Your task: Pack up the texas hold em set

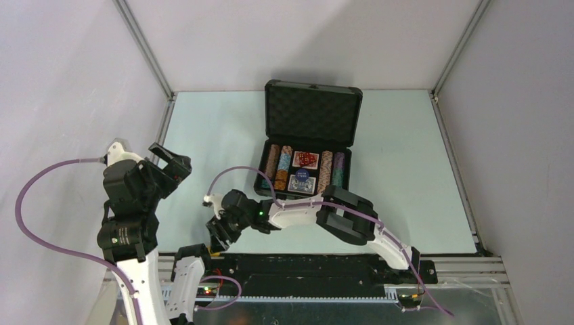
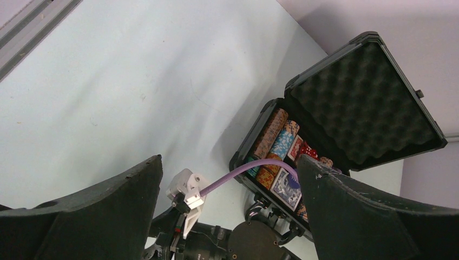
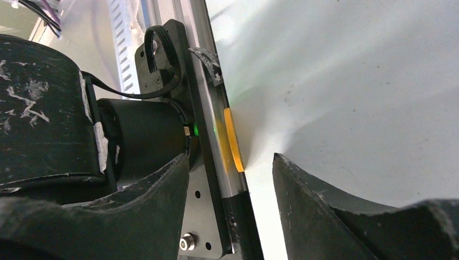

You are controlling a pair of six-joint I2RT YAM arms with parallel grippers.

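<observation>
The black case (image 1: 311, 112) stands open at mid-table, its foam-lined lid (image 2: 362, 97) upright. Its base holds rows of striped chips (image 1: 277, 169), a red deck with red dice (image 1: 306, 160) and a blue deck (image 1: 302, 184) with a blue button on it. My left gripper (image 1: 172, 162) hovers open and empty left of the case, which shows between its fingers (image 2: 108, 211). My right gripper (image 3: 230, 160) is low at the table's near edge, open. A thin yellow disc (image 3: 233, 138), seen edge-on, leans against the metal rail just ahead of its fingertips, touching neither.
The metal rail (image 3: 208, 108) and a black mounting bracket (image 3: 162, 59) run along the table's near edge beside my right gripper. My right arm's purple cable (image 2: 243, 170) arcs in front of the case. Grey walls enclose the table (image 1: 406, 169) on three sides.
</observation>
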